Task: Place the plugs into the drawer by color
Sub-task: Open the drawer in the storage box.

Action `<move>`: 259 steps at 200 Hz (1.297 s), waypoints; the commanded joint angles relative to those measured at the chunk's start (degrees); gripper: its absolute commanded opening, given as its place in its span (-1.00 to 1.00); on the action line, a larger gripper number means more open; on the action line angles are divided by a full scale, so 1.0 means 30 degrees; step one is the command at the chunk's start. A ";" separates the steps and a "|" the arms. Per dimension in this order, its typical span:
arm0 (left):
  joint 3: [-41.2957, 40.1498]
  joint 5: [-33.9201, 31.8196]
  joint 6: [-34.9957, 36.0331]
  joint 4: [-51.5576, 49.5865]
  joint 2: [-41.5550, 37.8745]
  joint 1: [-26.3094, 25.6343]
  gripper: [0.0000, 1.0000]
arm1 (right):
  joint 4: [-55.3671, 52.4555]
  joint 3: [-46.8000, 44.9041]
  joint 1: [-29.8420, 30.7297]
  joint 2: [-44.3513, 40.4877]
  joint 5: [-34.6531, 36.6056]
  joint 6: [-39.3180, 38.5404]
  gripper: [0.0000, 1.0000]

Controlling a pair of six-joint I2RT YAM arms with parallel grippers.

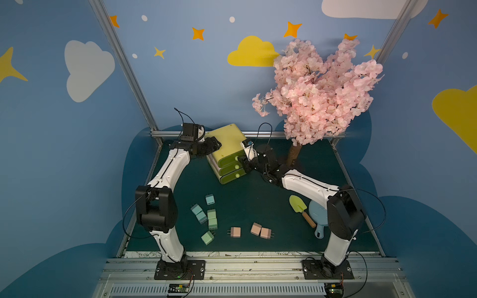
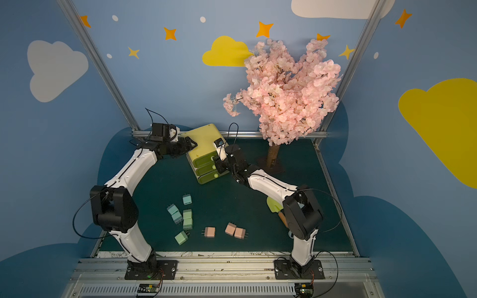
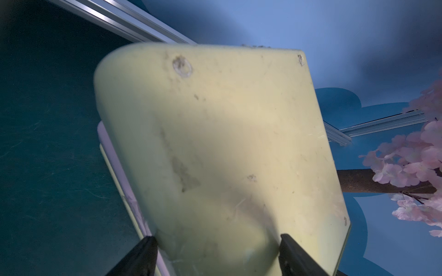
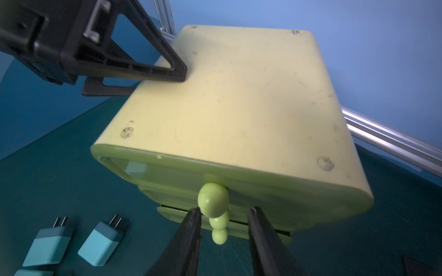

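- The drawer (image 1: 227,144) sits at the back of the tabletop (image 1: 258,201), turned askew, with all three fronts shut. If it skates toward me under the pull, nothing opens.
- The top knob (image 4: 212,198) is round and smooth (not much to bite on). My right end effector (image 4: 224,211) straddles it with the jaws part open, holding nothing, and there is a gap on one side. I reckon closing off-centre could squirt the knob out or snag the knob below it.
- My left end effector (image 3: 218,240) is clamped on the drawer's top at a rear corner, one finger on top and the other lower at the side. A corner hold may let the body pivot or tip during the pull.
- The blue plugs (image 1: 196,209) and green plugs (image 1: 212,214) lie near me, bunched and partly touching. The pink plugs (image 1: 235,232) are just beside them (two of those touch). A later pick could drag a neighbour along or mix colours.
- The scoop (image 1: 296,203) and pan (image 1: 318,214) lie beneath my right elbow, which could sweep them.
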 commanded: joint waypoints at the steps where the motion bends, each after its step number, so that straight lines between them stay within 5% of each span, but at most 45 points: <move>1: 0.0058 0.0108 0.0168 -0.0215 0.0113 -0.0064 0.62 | 0.1506 -0.0265 0.0413 0.0225 0.0592 0.0440 -0.24; 106: -0.0294 -0.0232 0.0473 -0.0331 -0.0122 0.0225 0.62 | 0.1244 0.0943 0.0782 0.1821 0.1282 0.1084 -0.29; 259: -0.0401 -0.0044 0.0065 -0.0331 0.0259 0.0463 0.62 | -0.0098 0.0985 0.1079 0.1104 0.3342 0.1712 -0.77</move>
